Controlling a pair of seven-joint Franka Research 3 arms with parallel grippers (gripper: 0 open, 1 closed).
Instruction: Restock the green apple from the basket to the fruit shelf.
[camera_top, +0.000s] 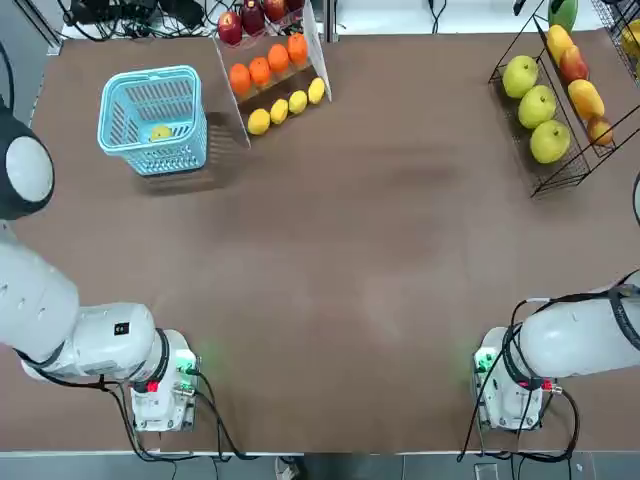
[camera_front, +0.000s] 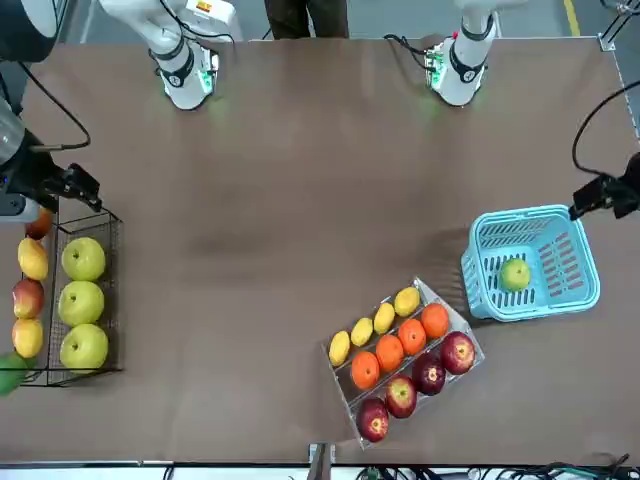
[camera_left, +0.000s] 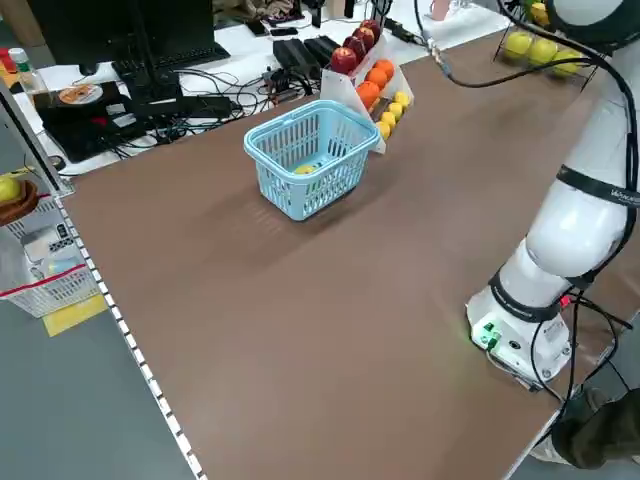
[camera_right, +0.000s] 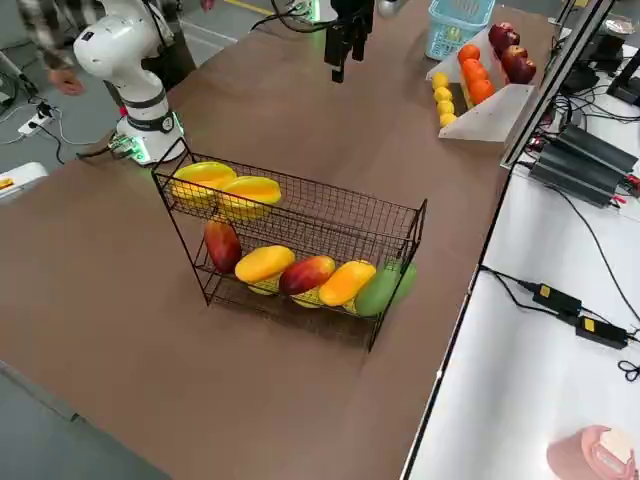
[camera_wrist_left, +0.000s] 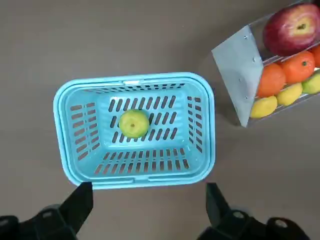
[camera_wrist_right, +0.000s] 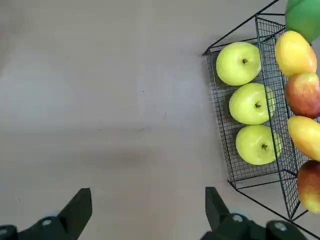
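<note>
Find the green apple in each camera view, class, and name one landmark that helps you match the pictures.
Top view: green apple in the basket, upper left.
Front view: apple in the basket, right of centre.
Left side view: apple barely shows through the basket's lattice, upper middle.
Right side view: apple faintly visible through the basket's side, at the top edge.
Left wrist view: apple mid-basket.
Right wrist view: not in it.
Shared landmark: the tilted stand of oranges and lemons beside the basket.

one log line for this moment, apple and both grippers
green apple: in basket, ungrasped | left gripper: open, above basket | right gripper: open, empty, beside fruit shelf
</note>
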